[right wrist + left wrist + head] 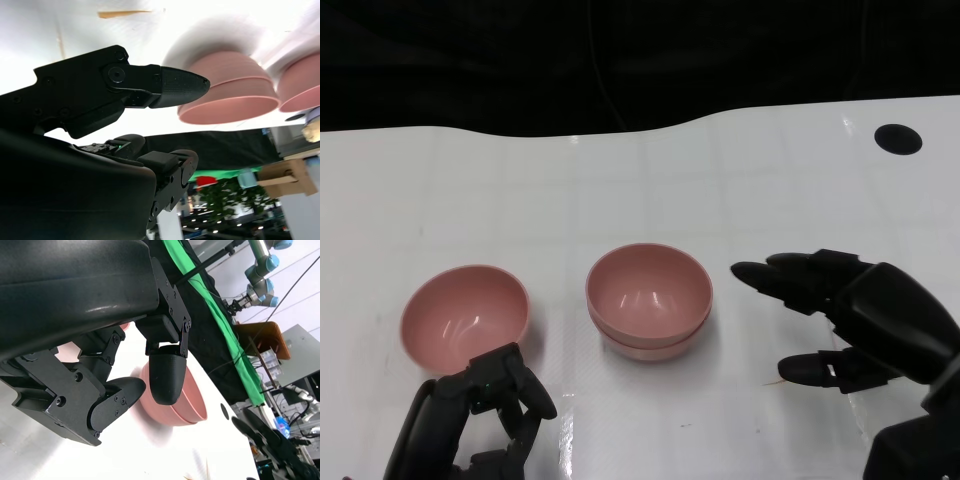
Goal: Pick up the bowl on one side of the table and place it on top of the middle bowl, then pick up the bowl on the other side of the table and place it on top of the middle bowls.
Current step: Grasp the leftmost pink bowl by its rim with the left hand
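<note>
**Two bowls stacked in the middle, one left on the side**

From where I stood, the white glossy table (650, 180) carried little beyond the bowls: a round black spot (898, 139) sat near its far right corner, and black cloth (620, 60) hung behind its far edge. Nothing lay between either hand and the bowls.

In the middle stood the stack of two pink smooth plastic bowls (648, 300), one nested inside the other, the lower rim showing as a thin band under the upper. Both were upright, with light glinting off the inner wall. The single pink bowl (466, 318) sat upright to the stack's left, apart from it.

The robot's black left hand (485, 415) hovered just at the near side of the single bowl, fingers curled in, holding nothing. The black right hand (840, 320) hung to the right of the stack, fingers and thumb spread wide, empty, not touching the stack.
</note>
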You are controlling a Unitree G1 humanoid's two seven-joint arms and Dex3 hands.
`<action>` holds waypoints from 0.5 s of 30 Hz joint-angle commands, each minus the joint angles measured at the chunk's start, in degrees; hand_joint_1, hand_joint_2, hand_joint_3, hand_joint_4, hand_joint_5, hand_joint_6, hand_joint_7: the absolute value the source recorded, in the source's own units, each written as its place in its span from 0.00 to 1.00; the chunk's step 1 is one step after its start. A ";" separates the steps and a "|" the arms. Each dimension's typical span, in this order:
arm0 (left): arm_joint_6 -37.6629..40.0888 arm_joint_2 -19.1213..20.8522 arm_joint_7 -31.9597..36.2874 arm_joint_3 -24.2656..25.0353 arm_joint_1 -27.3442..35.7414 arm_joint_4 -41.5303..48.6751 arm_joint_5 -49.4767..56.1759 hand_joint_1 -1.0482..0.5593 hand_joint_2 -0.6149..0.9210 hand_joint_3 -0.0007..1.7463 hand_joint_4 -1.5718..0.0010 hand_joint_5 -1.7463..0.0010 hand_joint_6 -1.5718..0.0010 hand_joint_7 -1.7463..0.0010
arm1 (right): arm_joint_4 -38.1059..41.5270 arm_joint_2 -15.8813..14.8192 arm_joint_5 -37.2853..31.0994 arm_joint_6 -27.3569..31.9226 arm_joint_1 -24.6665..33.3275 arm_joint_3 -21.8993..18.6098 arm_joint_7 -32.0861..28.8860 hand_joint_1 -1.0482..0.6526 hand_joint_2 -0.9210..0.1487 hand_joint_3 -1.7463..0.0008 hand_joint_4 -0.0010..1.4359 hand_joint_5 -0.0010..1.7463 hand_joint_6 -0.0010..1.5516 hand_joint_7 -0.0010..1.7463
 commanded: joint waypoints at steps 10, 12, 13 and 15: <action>0.63 0.37 1.48 2.18 1.18 -1.81 -0.92 0.61 0.74 0.65 0.47 0.05 0.51 0.19 | -5.33 0.31 10.32 -1.40 13.15 -11.13 -2.61 0.28 0.00 0.86 0.48 0.07 0.37 0.04; 1.62 0.15 1.25 2.39 1.67 -2.75 -1.96 0.60 0.76 0.65 0.48 0.05 0.51 0.19 | -3.81 1.52 11.50 -3.58 14.42 -13.23 -5.51 0.33 0.00 0.88 0.53 0.08 0.42 0.05; 2.18 0.06 1.14 2.51 2.00 -3.50 -2.46 0.60 0.77 0.65 0.48 0.04 0.52 0.19 | -2.89 2.18 11.89 -4.68 14.98 -14.28 -7.18 0.36 0.00 0.90 0.56 0.09 0.45 0.05; 2.60 -0.04 1.06 2.66 2.41 -4.46 -3.15 0.61 0.79 0.64 0.50 0.04 0.53 0.20 | -1.65 2.99 11.92 -5.99 15.55 -15.62 -9.16 0.40 0.00 0.92 0.62 0.11 0.49 0.06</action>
